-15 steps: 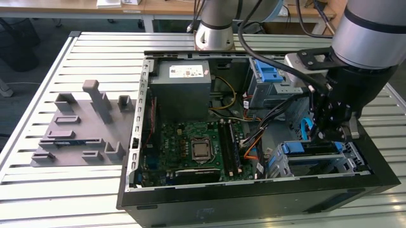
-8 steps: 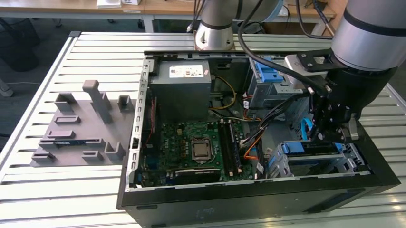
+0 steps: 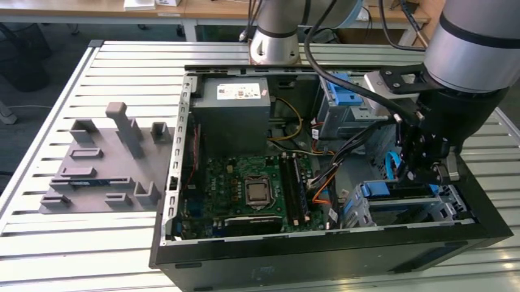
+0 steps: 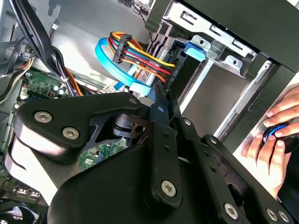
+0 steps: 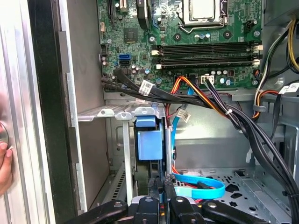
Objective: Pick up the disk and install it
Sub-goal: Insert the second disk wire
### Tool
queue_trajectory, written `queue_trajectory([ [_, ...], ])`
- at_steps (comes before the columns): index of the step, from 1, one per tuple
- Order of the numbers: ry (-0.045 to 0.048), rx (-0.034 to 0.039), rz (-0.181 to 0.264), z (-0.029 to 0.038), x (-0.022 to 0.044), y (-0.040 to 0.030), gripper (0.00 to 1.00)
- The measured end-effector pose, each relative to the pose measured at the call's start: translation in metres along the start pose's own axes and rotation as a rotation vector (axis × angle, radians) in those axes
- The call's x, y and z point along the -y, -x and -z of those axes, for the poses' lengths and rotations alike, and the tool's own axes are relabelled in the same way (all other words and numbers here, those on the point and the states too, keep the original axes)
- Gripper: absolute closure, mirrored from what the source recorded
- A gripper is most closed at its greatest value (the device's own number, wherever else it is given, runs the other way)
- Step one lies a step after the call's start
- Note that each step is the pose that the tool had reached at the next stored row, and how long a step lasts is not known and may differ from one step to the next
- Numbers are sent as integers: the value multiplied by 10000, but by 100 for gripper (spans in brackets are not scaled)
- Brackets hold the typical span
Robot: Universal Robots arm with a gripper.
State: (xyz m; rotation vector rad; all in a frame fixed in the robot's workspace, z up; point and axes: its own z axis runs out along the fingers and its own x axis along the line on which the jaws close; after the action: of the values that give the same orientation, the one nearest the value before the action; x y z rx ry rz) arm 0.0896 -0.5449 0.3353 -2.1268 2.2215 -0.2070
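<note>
Closest in the first wrist view sits the gripper, its black linkage low inside the open computer case. It is almost closed, but whether it has hold of anything, I cannot tell. Just beyond its tip the disk stands on edge in a slot of the metal drive cage, its blue plastic end facing the gripper. Near the gripper, a light blue flat cable loops across the case floor. Farther in, black, orange and red wire bundles run toward the green motherboard. At the case's outer wall a person's hand rests on a dark object. In the exterior view the arm hangs over the cage at the exterior view's right, and a grey moulded fixture lies on the slatted table at the left.
</note>
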Motion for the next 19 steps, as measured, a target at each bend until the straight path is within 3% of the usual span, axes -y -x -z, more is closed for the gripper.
queue_trajectory([
  [15, -63, 143, -9, -26, -6, -18, 84],
  [19, -81, 148, -3, -27, -10, -19, 84],
])
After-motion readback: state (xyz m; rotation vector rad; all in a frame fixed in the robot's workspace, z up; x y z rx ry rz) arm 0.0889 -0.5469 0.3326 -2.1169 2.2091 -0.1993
